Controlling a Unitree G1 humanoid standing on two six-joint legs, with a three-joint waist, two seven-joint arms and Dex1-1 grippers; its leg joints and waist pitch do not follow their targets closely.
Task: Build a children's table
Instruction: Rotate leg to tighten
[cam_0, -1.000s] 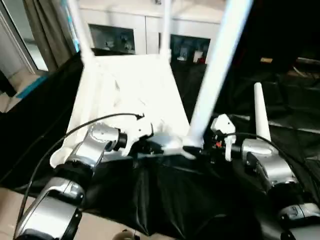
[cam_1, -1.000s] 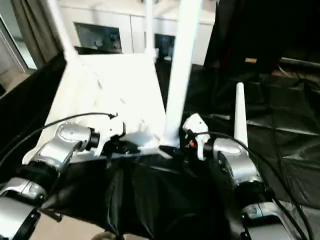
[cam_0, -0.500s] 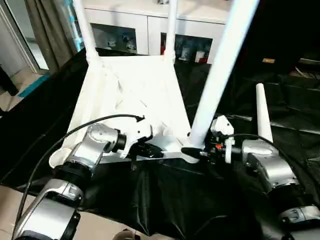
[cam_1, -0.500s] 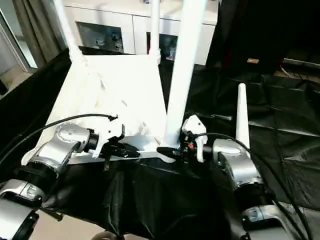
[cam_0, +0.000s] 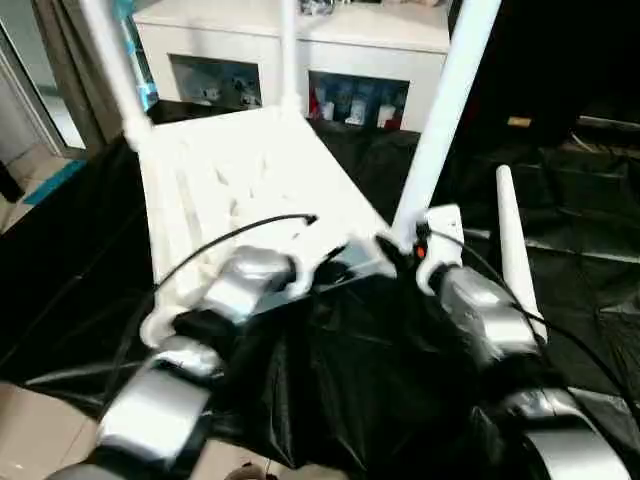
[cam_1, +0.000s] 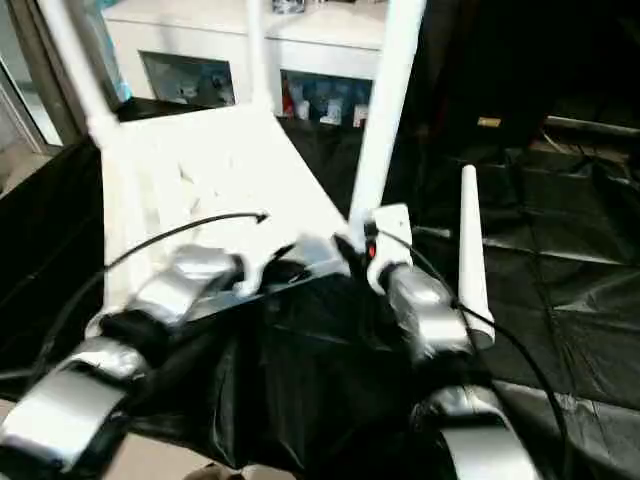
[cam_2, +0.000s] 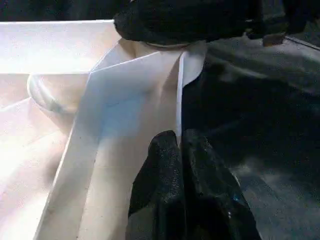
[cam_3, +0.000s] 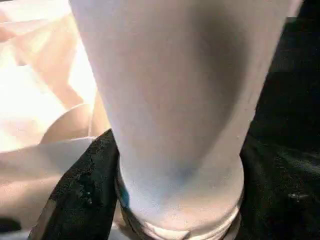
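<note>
Change since the earlier frame: both our forearms have swung in toward the middle of the head view but are still apart at the tabletop's near edge; the right gripper's fingers have drawn in a little around the leg.
Children's table (cam_0: 250, 190): upside down on the black cloth (cam_0: 590, 270), upper left to centre of the frame, ribbed underside up; three legs stand up from corner sockets; the near-left socket (cam_0: 158, 325) stands open.
Loose leg (cam_0: 515, 250): lies on the cloth at centre right, just beside our right forearm, thin end pointing up the frame.
Left gripper (cam_2: 178, 142): clenched on the thin rim of the tabletop's near edge; our two black fingertips pinch the rim from either side.
Right gripper (cam_0: 392, 250): grasping the near-right leg (cam_0: 440, 110) at its base, where the leg meets the socket; one black finger (cam_3: 82, 190) lies against the leg's side.
Background: white cabinet (cam_0: 300, 60) along the top of the frame, behind the table; curtain (cam_0: 70, 60) at upper left.
</note>
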